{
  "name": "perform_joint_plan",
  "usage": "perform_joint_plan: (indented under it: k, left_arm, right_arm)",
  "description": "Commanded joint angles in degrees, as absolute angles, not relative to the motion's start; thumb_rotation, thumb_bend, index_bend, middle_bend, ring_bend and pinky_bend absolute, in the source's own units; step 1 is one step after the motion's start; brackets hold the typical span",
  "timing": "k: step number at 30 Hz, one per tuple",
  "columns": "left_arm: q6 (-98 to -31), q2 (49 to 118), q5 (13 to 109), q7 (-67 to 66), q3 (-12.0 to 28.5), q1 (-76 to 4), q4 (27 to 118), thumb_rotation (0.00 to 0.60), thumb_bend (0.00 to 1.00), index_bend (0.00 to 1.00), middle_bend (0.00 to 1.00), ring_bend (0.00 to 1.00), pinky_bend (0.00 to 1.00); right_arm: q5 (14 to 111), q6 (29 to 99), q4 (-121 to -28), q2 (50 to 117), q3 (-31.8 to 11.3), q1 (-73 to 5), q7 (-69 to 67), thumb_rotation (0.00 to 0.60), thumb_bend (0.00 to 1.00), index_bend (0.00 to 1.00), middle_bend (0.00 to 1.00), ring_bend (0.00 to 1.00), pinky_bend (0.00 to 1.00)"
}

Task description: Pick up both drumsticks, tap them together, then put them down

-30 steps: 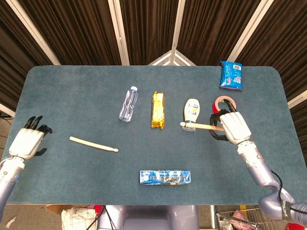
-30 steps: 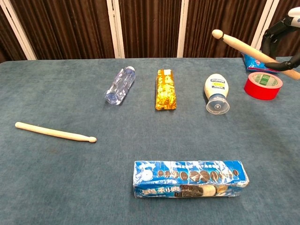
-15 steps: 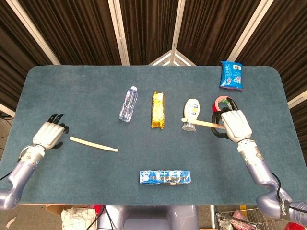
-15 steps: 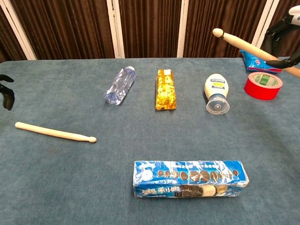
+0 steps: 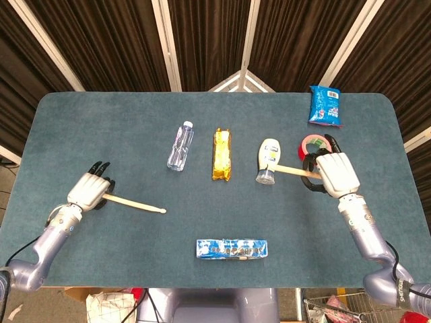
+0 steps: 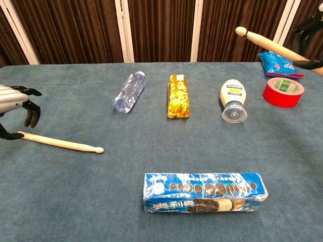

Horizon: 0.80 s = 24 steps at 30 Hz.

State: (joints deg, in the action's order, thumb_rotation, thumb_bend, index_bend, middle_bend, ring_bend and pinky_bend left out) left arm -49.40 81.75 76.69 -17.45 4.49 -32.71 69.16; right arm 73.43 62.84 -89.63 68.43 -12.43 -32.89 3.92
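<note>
My right hand (image 5: 335,173) grips one drumstick (image 6: 270,44) aloft; left hand (image 5: 91,190), fingers apart, over the other drumstick (image 6: 60,142) at 9 o'clock.

I'm seeing a bottle (image 5: 179,145), wrapped bar (image 5: 222,154) and squeeze bottle (image 5: 269,160) lying in a row; tape (image 5: 311,146) sitting right of them, cookie pack (image 5: 231,248) lying nearer me, one drumstick (image 5: 137,203) lying far left.

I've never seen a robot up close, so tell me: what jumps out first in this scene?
The right hand, at the table's right side, holds a pale wooden drumstick up in the air, tip pointing left over the white squeeze bottle. At the left side, the left hand hovers, fingers spread, over the butt end of the second wooden drumstick lying on the blue-grey felt table.
</note>
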Motion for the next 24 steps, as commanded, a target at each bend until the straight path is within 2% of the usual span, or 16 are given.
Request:
perform_joint_plan:
  k: [1,24]
  left_arm:
    - [-49.7,82.7,76.8,-17.9,4.3,-33.2,68.7,0.6,0.43,0.5,0.47,0.01,0.0]
    - [-49.2,86.0,76.2,-22.6,1.8,-34.2,65.0,0.6,0.43,0.51,0.49,0.01,0.0]
  right_arm:
    - [73.4,62.8,-89.6,68.3,-12.4,-32.9,3.9,0.6,0.43,0.74,0.59,0.4,0.0]
    - [74.1,63.0,-89.0,68.6,-11.9,-32.7,4.5,0.6,0.43,0.75,0.6,0.4,0.0]
